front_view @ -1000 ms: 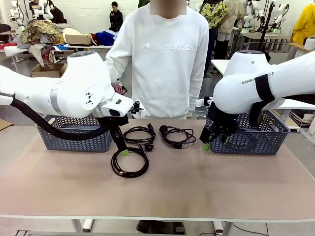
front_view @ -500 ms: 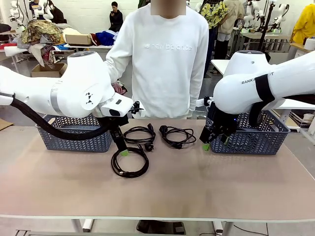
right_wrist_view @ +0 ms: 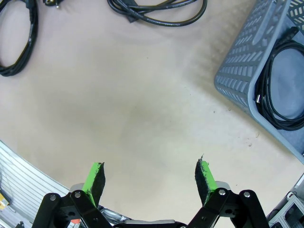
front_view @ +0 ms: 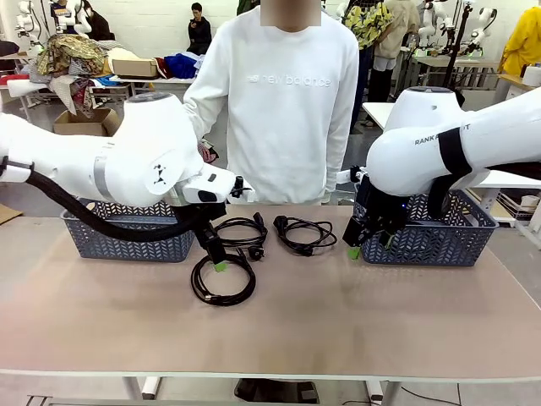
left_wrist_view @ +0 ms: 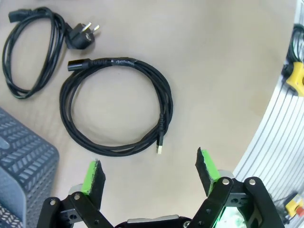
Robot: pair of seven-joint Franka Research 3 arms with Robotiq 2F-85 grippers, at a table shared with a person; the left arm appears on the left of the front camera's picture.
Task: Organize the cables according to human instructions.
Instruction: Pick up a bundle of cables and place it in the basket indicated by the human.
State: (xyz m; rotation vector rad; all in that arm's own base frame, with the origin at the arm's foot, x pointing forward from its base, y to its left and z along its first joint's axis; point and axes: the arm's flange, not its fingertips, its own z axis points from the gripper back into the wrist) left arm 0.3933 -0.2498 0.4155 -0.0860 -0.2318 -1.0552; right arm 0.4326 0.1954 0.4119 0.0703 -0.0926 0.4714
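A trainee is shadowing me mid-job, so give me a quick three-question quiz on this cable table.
1. True or false: the left gripper is shut on a cable.
2. How many coiled black cables lie on the bare table? A two, B three, C five.
3. What lies in the lattice basket beside the right gripper?
Key: 1 false, its jaws stand open and empty. 2 B. 3 a fourth coiled cable.

Front level; wrists overhead; table (front_view: 338, 330) shared
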